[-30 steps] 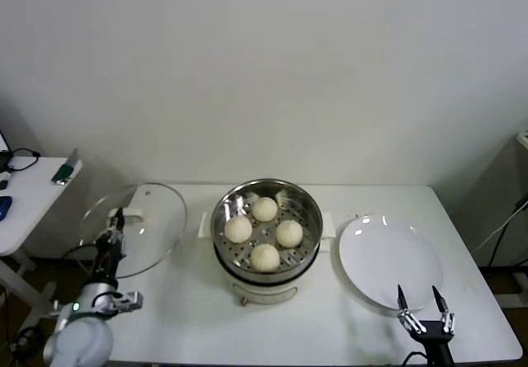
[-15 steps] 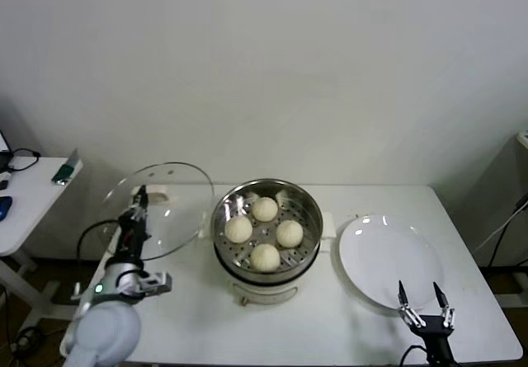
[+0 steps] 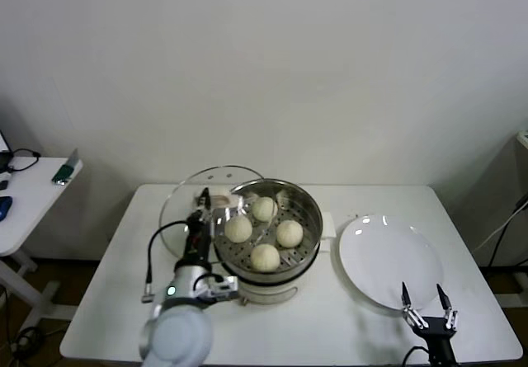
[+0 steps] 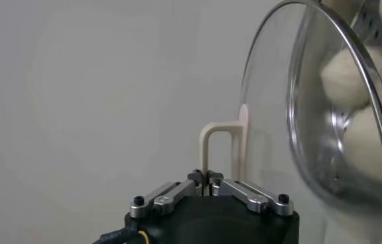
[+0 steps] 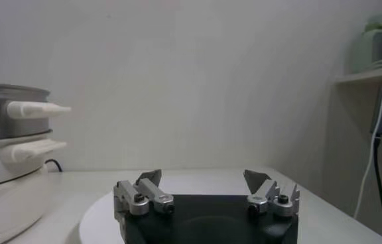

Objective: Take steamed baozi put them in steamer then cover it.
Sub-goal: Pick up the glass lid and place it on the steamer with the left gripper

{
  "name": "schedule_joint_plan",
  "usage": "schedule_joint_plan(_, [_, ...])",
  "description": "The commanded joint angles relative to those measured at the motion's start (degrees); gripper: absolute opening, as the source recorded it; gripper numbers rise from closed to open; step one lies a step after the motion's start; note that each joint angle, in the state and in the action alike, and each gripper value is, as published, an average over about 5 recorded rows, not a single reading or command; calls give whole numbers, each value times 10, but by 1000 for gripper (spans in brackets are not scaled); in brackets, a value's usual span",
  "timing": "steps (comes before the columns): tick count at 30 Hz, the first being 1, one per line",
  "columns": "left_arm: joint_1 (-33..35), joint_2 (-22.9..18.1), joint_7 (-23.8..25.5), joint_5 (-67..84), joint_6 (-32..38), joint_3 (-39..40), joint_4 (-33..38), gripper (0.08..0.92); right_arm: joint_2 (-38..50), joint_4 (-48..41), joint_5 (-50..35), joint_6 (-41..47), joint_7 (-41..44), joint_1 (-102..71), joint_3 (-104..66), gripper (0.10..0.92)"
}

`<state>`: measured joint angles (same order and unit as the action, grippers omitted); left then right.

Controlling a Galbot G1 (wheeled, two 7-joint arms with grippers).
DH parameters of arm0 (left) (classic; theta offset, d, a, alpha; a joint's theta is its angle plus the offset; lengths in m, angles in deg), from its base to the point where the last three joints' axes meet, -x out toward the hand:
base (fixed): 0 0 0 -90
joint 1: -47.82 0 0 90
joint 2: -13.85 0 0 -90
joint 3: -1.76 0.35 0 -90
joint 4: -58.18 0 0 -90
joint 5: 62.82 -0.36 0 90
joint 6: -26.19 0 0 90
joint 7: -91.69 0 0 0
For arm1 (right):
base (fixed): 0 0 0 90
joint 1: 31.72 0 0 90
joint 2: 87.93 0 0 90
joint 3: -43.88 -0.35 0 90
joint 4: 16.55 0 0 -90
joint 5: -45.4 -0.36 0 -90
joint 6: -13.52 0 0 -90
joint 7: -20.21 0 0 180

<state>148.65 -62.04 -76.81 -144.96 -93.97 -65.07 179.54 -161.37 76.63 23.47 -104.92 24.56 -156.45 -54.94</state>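
Glass lid (image 3: pixel 216 195) in left end effector (image 3: pixel 200 210)

The left gripper (image 4: pixel 207 179) has silver metal links fixed with dark screws on a black body fed by a black cable behind a rounded grey-white wrist housing, and the right gripper (image 5: pixel 204 180) shows matching silver links and dark fingertips
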Motion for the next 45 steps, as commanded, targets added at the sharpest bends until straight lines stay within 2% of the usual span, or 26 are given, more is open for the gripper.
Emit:
schedule_joint_plan(1, [-49, -116, 26, -106, -20, 112, -47, 132, 0, -4, 0, -5, -1, -1, -1, 823])
schedule_joint_plan(7, [-54, -141, 24, -126, -19, 134, -81, 132, 2, -2, -7, -7, -1, -5, -7, 823])
schedule_joint_plan(15, [-48, -143, 19, -133, -20, 141, -108, 132, 1, -2, -9, -8, 0, -9, -11, 823])
schedule_joint_plan(29, [-48, -119, -13, -125, -12, 107, -147, 132, -1, -3, -9, -12, 0, -9, -16, 823])
schedule_joint_plan(45, [-48, -100, -12, -121, -4, 86, -155, 132, -1, -3, -8, -13, -1, -11, -20, 823])
